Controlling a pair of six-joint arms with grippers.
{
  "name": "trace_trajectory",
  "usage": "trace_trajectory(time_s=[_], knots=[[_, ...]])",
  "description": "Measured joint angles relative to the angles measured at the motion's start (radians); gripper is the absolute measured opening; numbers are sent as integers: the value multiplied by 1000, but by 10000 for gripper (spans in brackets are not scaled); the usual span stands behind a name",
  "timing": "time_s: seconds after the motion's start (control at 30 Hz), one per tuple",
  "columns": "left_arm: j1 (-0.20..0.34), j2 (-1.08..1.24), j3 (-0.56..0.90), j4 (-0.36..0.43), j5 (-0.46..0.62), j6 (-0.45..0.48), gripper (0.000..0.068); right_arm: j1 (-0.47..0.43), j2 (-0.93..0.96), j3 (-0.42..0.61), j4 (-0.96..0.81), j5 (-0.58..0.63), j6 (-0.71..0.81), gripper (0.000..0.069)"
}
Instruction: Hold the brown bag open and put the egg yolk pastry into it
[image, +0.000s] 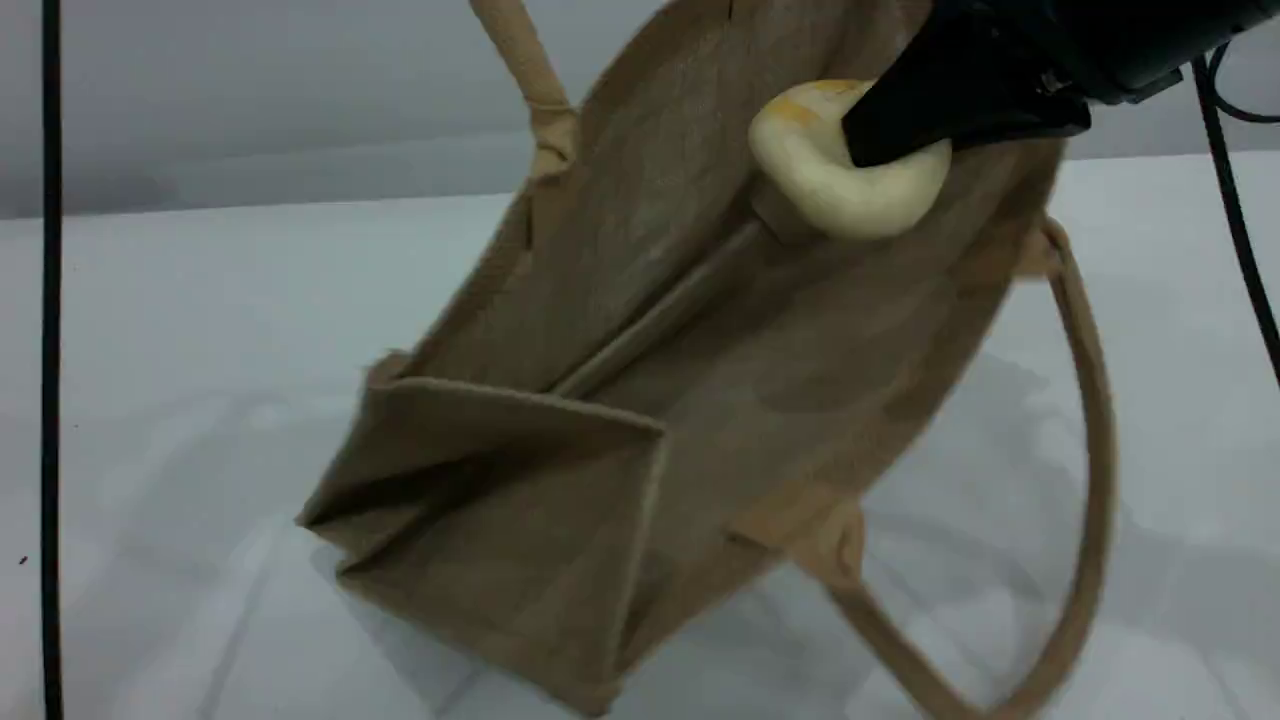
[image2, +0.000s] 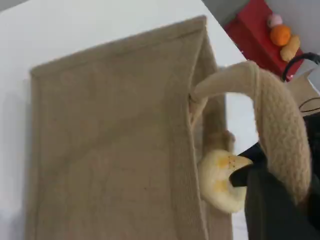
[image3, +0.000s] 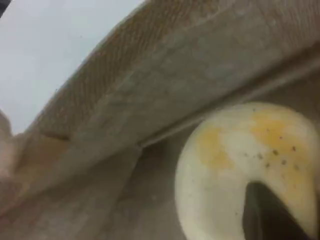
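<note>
The task looks nearly done. The left tool, its tip hard to make out in its own view, is clenched on the upper loop handle, holding the brown bag tilted with its mouth open and its base down by the bench. The right tool is grasping the egg yolk pastry, which is at the open mouth, not yet down inside. Left to do, I judge: letting the pastry go inside and drawing the tool out
</note>
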Motion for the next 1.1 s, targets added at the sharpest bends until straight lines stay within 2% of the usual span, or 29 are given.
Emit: trace_trajectory(time_s=[0.23,0.4,0.57,0.67,0.87,1.0,1.1], knots=[[0,0,0,46,0,-28,81,0,0,0,6,0,-2,43],[0,0,0,45,-1,-32,81,1,0,0,25,0,-1,44],[0,0,0,45,-1,-32,81,46,4,0,78,-15,-39,44],[0,0,0,45,-1,-32,81,100,16,0,135,-59,-88,44],[0,0,0,42,-1,-32,81,201,102,0,297,-219,-219,44],[0,0,0,42,-1,-31,81,213,174,-16,441,-214,-352,44],[0,0,0,41,-1,-31,81,213,229,-52,476,-197,-431,45]])
